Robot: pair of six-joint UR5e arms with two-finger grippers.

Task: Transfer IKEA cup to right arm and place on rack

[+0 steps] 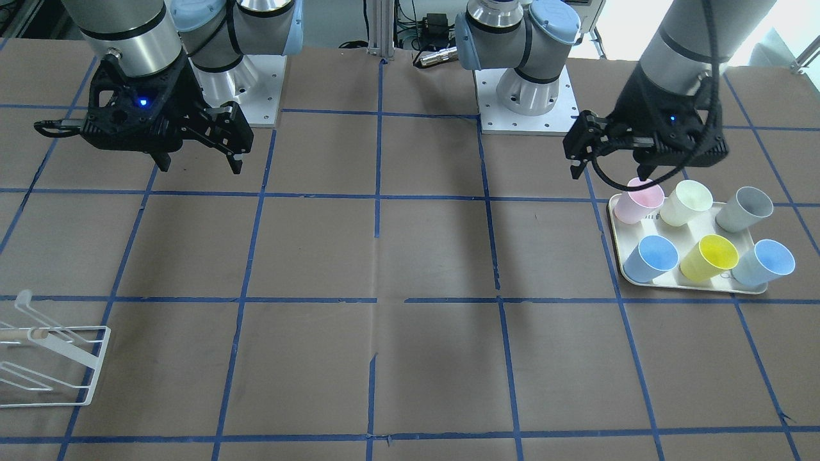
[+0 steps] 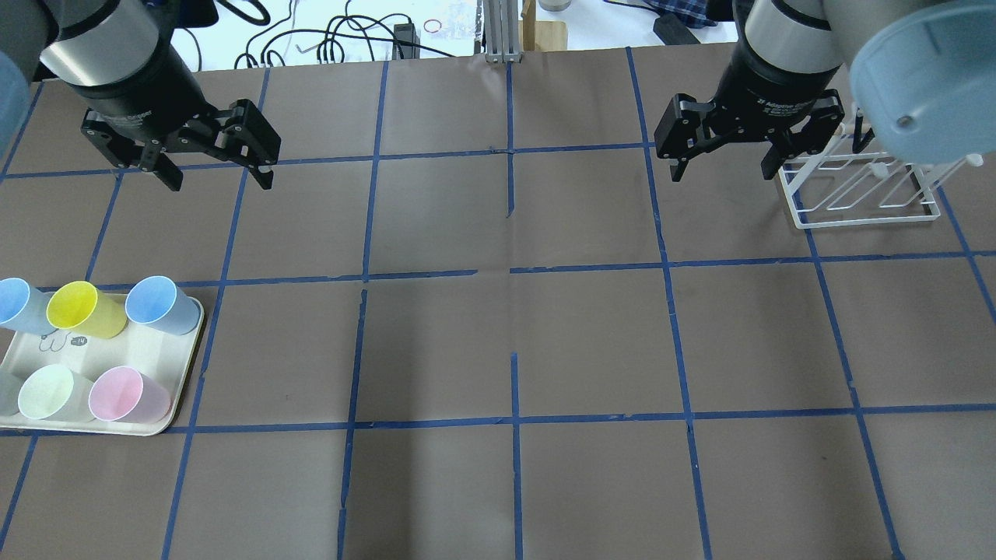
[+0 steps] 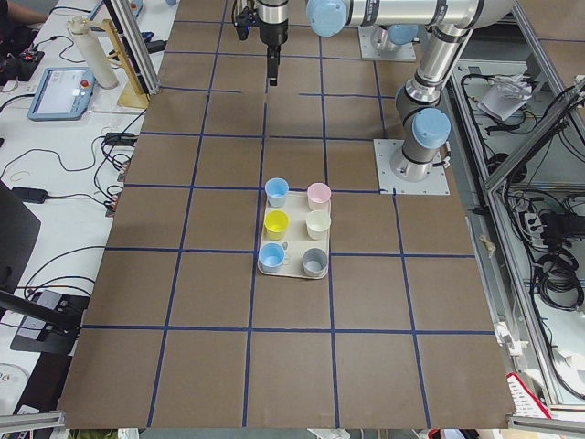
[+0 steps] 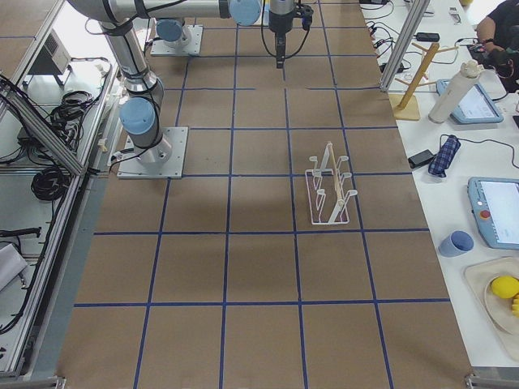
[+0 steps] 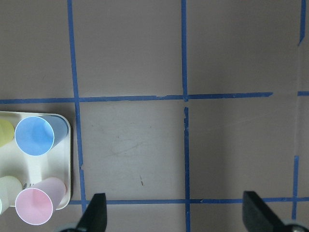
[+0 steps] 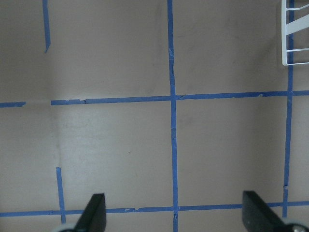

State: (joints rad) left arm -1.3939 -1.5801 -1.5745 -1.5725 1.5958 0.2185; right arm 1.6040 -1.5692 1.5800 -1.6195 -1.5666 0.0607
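The bright yellow IKEA cup point(image 1: 710, 257) stands in the far row of a cream tray point(image 2: 187, 354), between two blue cups; it also shows in the overhead view point(image 2: 78, 307) and the exterior left view point(image 3: 276, 222). My left gripper point(image 2: 218, 175) hangs open and empty above the table, beyond the tray; in the front view, the left gripper point(image 1: 608, 173) is over the tray's pink-cup corner. My right gripper point(image 2: 724, 175) is open and empty, just left of the white wire rack point(image 2: 864, 187). The rack also shows in the front view point(image 1: 51, 365).
The tray also holds a pink cup point(image 2: 128, 394), a pale cream cup point(image 2: 48, 393), a grey cup point(image 1: 746, 208) and two blue cups point(image 2: 159, 303). Blue tape lines grid the brown table. Two arm bases point(image 1: 528, 96) stand at the table's robot side.
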